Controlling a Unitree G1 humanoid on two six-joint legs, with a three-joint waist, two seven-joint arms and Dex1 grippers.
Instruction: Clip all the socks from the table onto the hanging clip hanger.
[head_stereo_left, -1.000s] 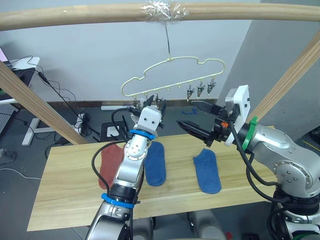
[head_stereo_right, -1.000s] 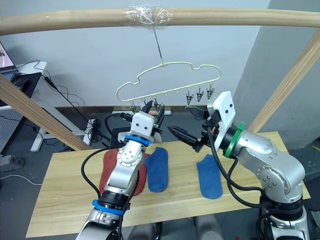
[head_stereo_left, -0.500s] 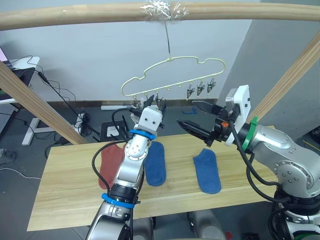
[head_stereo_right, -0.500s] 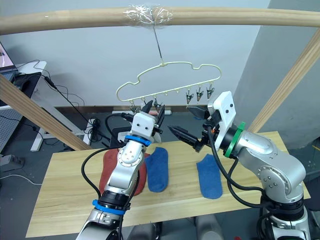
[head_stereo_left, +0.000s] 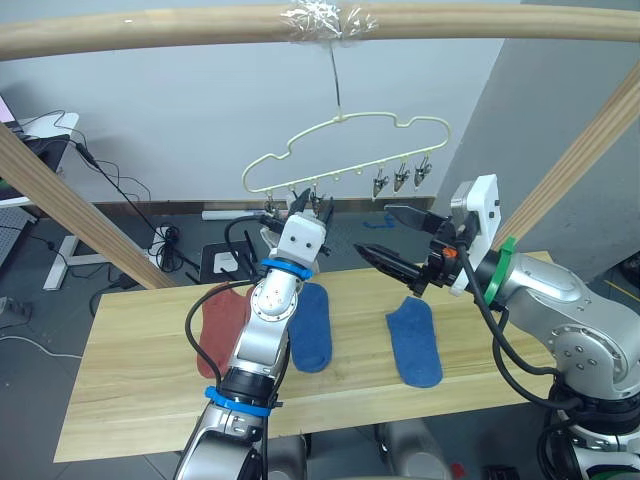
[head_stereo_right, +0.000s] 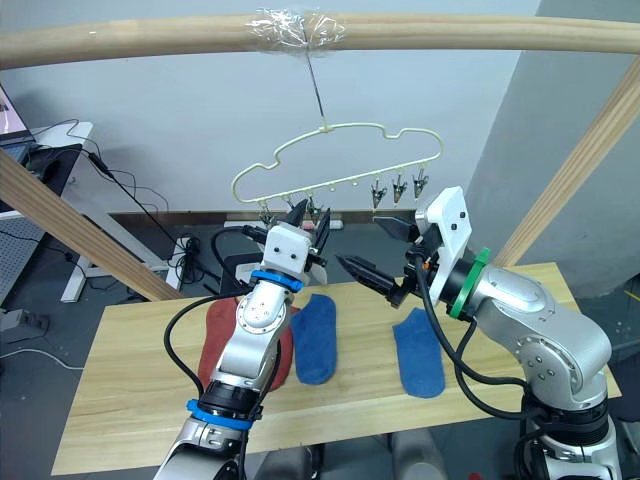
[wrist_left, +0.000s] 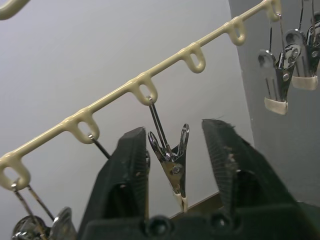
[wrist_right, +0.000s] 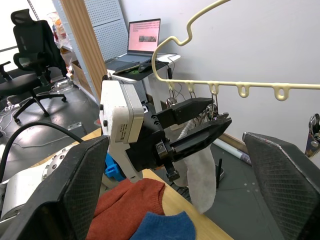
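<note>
A: Overhead, a round pale wooden beam (head_stereo_left: 150, 28) carries the thin yellow-green wire clip hanger (head_stereo_left: 345, 150) above the light plank worktop (head_stereo_left: 140, 380). What lies on the worktop?

B: Two blue ankle socks, one near the middle (head_stereo_left: 311, 325) and one toward the right end (head_stereo_left: 415, 341), plus two rust-red socks (head_stereo_left: 213, 327) left of them, partly behind the left arm. In the right wrist view a light grey sock (wrist_right: 202, 172) hangs at the hanger's left-end clips.

A: And the grippers?

B: The left gripper (wrist_left: 176, 150) has its fingers apart, empty, straddling one dark metal clip (wrist_left: 172, 162) without visibly touching it. The right gripper (head_stereo_left: 385, 238) hovers just right of it, fingers wide apart, holding nothing.

A: How should this step go?

B: I'd say centre the clip's upper handles between the left fingers before squeezing, since the clip can swing. Squeeze squarely so the clip opens fully, and steady the hanger.
</note>
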